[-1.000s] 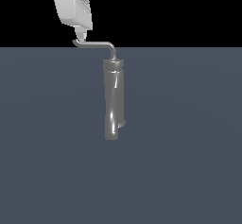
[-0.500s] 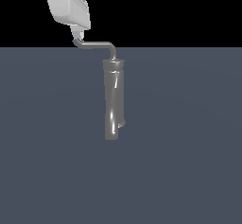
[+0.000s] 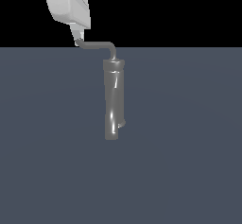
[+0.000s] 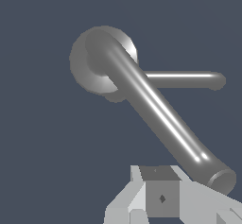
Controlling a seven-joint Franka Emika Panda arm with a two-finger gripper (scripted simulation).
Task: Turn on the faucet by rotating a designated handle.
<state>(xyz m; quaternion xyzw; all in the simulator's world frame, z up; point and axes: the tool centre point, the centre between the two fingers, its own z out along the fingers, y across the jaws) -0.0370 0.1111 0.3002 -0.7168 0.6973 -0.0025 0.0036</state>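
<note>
The faucet (image 3: 112, 100) is a glossy grey cylinder standing upright in the exterior view, with a small stub (image 3: 122, 123) low on its side. The handle (image 3: 97, 45), a thin L-bent rod, runs from the faucet's top toward the exterior view's left. My gripper (image 3: 75, 38) hangs over the handle's upturned tip and touches it; the fingers look closed and hold nothing. In the wrist view the faucet's collared end (image 4: 90, 62) is seen end-on. The handle (image 4: 160, 114) runs from it to my gripper (image 4: 162, 204), its tip beside the fingers, not between them.
A flat dark blue-grey floor (image 3: 189, 161) surrounds the faucet. A thinner rod (image 4: 184, 80) shows beyond the handle in the wrist view, sticking out sideways from under the collar.
My gripper's body has shifted slightly toward the exterior view's left. The handle has turned slightly; the faucet's body shows no visible movement.
</note>
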